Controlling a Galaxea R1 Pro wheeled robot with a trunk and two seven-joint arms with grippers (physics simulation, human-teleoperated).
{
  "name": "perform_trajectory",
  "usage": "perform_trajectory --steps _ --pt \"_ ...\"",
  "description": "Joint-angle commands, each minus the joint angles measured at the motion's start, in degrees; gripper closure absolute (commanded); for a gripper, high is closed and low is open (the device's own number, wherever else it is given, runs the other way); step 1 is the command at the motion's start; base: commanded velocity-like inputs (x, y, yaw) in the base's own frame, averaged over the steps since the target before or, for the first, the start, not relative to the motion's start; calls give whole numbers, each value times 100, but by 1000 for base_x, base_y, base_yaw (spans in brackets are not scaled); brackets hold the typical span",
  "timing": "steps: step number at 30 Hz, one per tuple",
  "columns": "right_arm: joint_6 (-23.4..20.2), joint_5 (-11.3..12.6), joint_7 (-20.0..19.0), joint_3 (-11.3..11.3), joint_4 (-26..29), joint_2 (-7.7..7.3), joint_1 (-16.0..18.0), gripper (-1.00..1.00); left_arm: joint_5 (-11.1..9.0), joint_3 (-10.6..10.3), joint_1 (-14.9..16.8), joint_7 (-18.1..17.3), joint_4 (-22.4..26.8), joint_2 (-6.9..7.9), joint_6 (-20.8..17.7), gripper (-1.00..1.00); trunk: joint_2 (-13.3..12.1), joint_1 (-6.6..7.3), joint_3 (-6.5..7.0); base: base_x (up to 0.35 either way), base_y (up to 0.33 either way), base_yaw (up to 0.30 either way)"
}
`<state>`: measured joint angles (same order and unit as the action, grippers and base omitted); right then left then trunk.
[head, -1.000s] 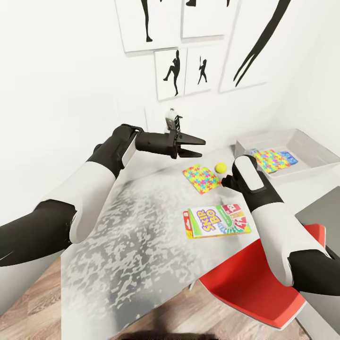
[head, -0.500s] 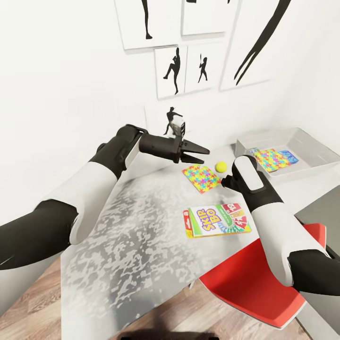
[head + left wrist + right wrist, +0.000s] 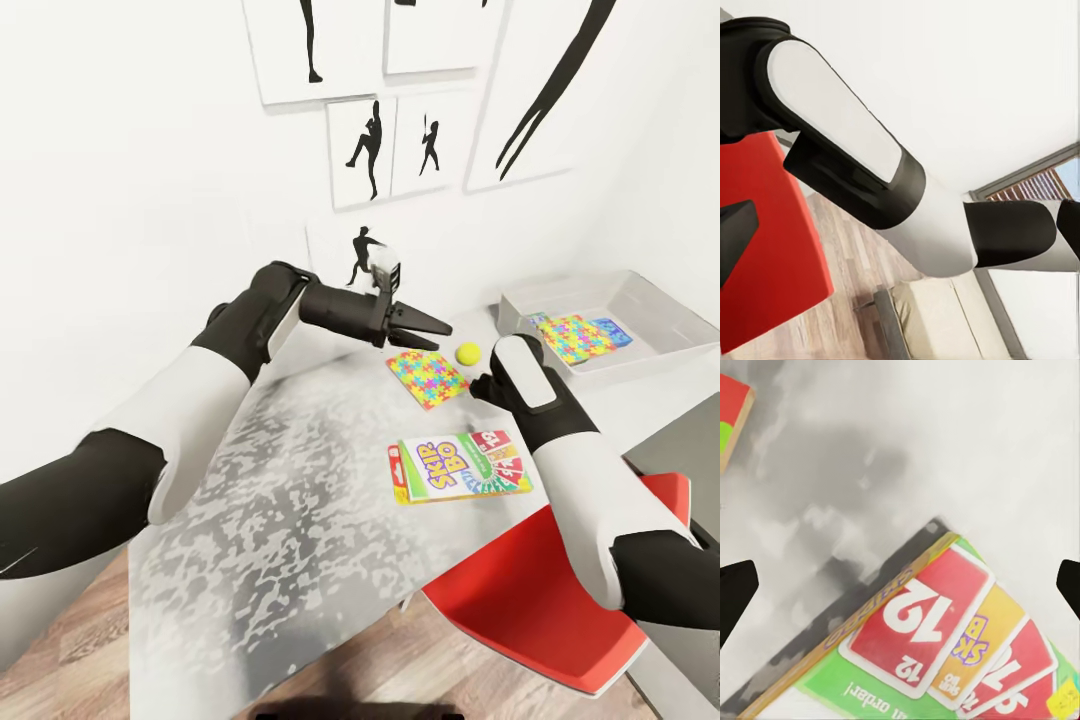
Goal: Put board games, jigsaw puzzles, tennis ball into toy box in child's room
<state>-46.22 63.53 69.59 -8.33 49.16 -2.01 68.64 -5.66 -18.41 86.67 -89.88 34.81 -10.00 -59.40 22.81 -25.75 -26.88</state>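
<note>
- Over the last second your left gripper [image 3: 428, 332] has kept its fingers spread open, empty, and has drifted slightly lower toward the small puzzle mat [image 3: 427, 378]; the arm hangs above the table [image 3: 260, 500], not touching anything.
- Your right arm has barely shifted; its gripper [image 3: 480, 385] is hidden behind the wrist in the head view, so from there you cannot tell its stance.
- No toy has moved: the SKIP-BO box [image 3: 458, 467] lies flat at the table's near edge; the mat sits just past it at 12 o'clock; the tennis ball [image 3: 468, 353] rests near the mat at its 2 o'clock.
- The toy box [image 3: 660, 300] stands at 2 o'clock from the ball, already holding the larger puzzle [image 3: 572, 337] and a blue item I cannot identify; I judge three table toys remain.
- The right wrist view adds what the head view hides: both dark fingertips sit at opposite edges, spread wide, with the SKIP-BO box [image 3: 945, 652] directly below, untouched.
- The left wrist view looks away from the table: your right arm [image 3: 870, 180], a red chair [image 3: 765, 247], plank floor and a cream bed [image 3: 945, 315].
</note>
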Motion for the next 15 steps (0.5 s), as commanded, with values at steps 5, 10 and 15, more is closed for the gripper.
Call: perform_trajectory --steps 5,10,15 --pt "-42 53 -106 -26 -37 45 -2 -100 -51 -168 -155 -6 -74 0 -60 -100 11 -3 -9 0 0 0" --pt "-20 127 -267 -41 -15 -1 -7 -100 99 -55 -236 54 -101 0 -60 -100 11 -3 -9 0 0 0" --pt "-11 132 -427 -40 -16 -19 -8 -100 122 -40 -246 65 -105 0 -60 -100 11 -3 -9 0 0 0"
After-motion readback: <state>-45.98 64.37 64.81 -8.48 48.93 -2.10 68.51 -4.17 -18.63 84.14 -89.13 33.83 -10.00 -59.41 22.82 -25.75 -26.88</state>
